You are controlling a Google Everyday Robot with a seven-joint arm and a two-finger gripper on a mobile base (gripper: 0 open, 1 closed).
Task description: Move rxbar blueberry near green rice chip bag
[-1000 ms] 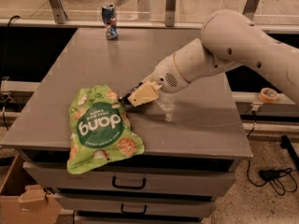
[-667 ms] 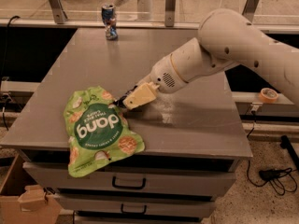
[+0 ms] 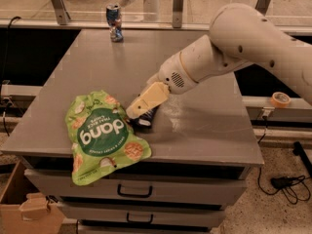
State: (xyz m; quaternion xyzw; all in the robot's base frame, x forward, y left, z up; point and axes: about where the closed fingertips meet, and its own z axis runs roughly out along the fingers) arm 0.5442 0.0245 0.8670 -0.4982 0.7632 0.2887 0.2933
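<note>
The green rice chip bag [image 3: 105, 135] lies crinkled at the table's front left, its "dang" circle facing up. My gripper [image 3: 139, 115] reaches in from the right and sits low at the bag's upper right edge. Its tan fingers [image 3: 148, 99] are open above the rxbar blueberry [image 3: 146, 120], a small dark bar that shows just under the fingertips. The bar is at table height, right beside the bag and touching or almost touching it. Most of the bar is hidden by the fingers.
A crushed blue-red-silver can [image 3: 114, 22] stands at the table's [image 3: 204, 126] far edge. Drawers run under the front edge. A cardboard box [image 3: 19, 208] sits on the floor at left. A tape roll [image 3: 281, 99] lies on the ledge at right.
My gripper has opened and let go of the bar beside the bag. The can has not moved.
</note>
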